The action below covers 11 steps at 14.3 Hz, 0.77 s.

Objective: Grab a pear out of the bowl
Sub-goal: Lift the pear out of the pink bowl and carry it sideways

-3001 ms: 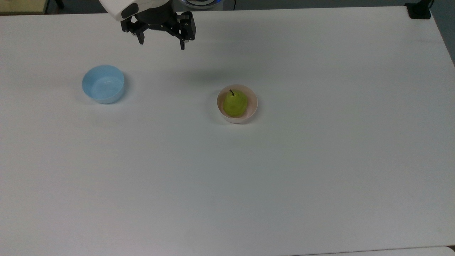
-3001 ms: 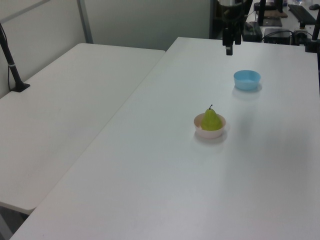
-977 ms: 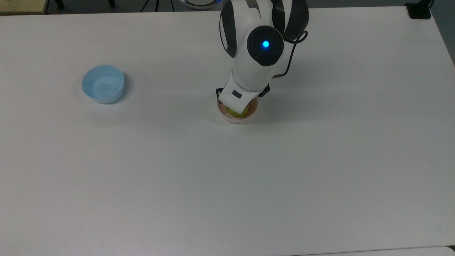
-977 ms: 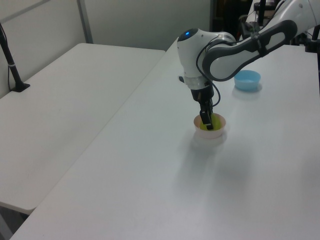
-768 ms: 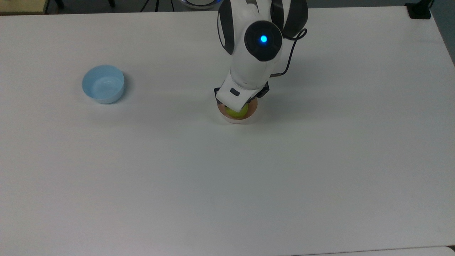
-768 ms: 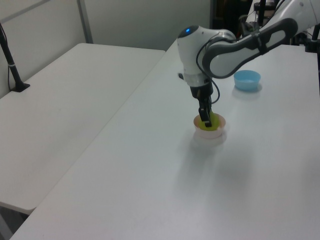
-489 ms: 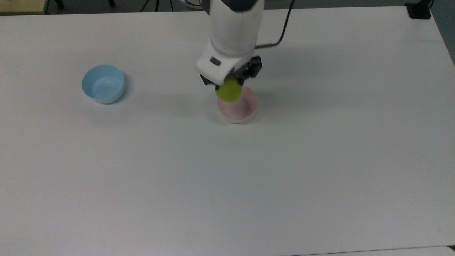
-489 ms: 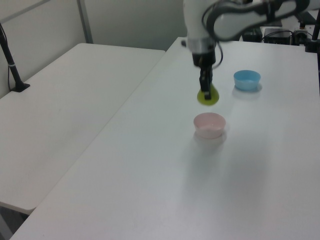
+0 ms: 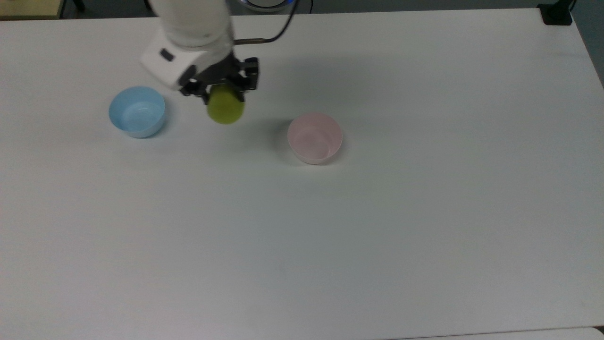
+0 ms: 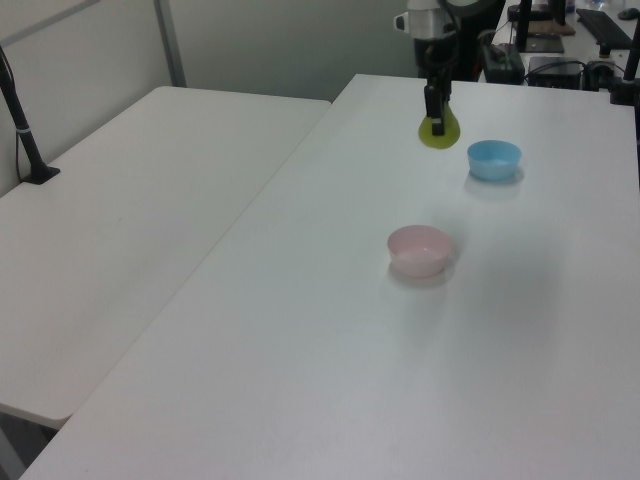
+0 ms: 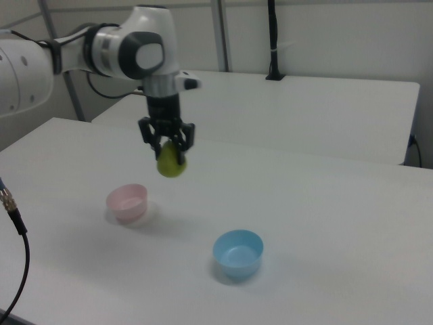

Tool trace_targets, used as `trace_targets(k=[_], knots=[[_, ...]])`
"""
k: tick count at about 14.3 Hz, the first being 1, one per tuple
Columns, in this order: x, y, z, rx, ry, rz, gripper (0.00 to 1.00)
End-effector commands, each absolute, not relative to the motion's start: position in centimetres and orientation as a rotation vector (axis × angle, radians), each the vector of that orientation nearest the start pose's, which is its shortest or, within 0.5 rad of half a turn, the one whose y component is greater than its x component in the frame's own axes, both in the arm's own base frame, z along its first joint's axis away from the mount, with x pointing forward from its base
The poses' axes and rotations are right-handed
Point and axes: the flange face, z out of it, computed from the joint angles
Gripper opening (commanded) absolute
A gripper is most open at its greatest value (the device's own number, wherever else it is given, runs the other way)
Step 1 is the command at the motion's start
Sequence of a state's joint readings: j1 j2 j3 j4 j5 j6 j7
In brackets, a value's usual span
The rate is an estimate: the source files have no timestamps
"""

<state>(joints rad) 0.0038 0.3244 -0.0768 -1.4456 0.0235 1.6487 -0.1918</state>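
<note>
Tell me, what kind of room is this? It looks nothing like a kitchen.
Probably a robotics lab or test room. A white robot arm's gripper holds a pear above a bare white table, with only a pink bowl and a blue bowl on it. A second plain table and a black pole stand are nearby.

A wide white counter (image 9: pixel 377 236) is filling the room's foreground. A second white table (image 10: pixel 120 220) is standing just beside it, with pale wall panels (image 10: pixel 290 40) running behind both.
</note>
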Motion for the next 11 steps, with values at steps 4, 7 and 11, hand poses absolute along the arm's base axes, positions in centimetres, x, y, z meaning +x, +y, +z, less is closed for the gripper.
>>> trace_targets(k=[4,7,11], knots=[[68.0,-4.4,38.8,-3.157,-0.193,0.185,0.51],[67.8,-4.0,34.9,-3.194,-0.209,0.211,0.69],[67.4,-4.0,35.7,-3.194,-0.206,0.203,1.00]])
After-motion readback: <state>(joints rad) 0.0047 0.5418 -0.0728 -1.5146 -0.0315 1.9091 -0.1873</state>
